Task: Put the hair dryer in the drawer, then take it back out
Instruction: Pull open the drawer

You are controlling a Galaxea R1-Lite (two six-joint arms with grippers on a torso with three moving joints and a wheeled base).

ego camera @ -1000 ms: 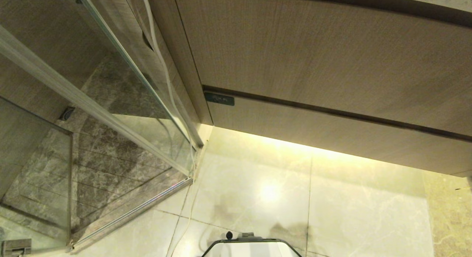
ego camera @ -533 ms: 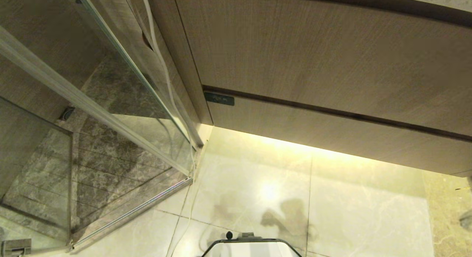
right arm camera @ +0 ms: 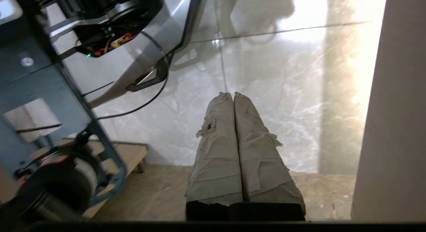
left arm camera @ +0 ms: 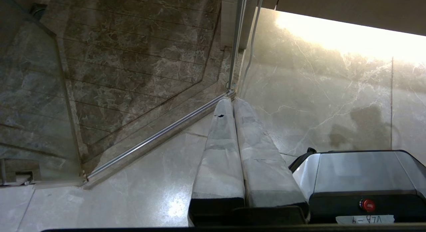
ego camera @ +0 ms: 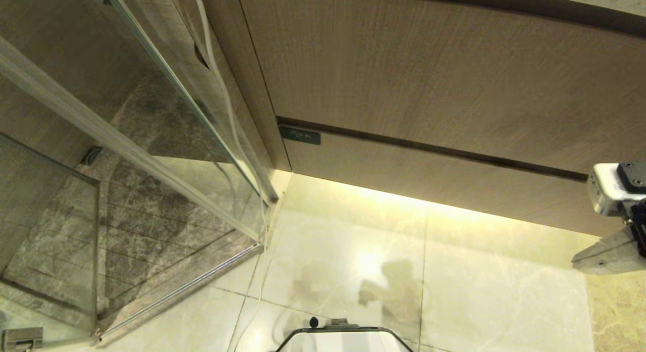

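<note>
The wide, shallow beige wood-grain drawer [ego camera: 434, 178] runs as a narrow band from centre-left toward the right edge of the head view, fully pushed in, with its small dark rectangular label plate [ego camera: 300, 136] at its upper-left corner. Above it sits the taller unlabelled wood-grain panel [ego camera: 429, 74]. The white hair dryer itself is nowhere in sight; only a thin white cord [ego camera: 222, 84] trails down beside the glass shower door [ego camera: 151, 130] at upper left, and I cannot tell what it belongs to.

The right gripper [right arm camera: 234, 95] shows at the right edge of the head view, level with the drawer's far end, its tape-wrapped fingers [right arm camera: 216, 152] pressed tight together and holding nothing. In its wrist view a wood-grain face fills the right side, just beside the fingertips. The left gripper [left arm camera: 233, 100] hangs over the pale marble floor [ego camera: 479, 301] near the robot's silver base [left arm camera: 359, 168], likewise clenched and empty.

As I read it, the drawer has to be opened first. With no handle, the sensible way is to part the fingers a little and hook one into the dark gap along the drawer's top edge, near the middle and not at the far right end, so it slides out square without jamming. Pull steadily, and far enough that the dryer's fat barrel will fit.
</note>
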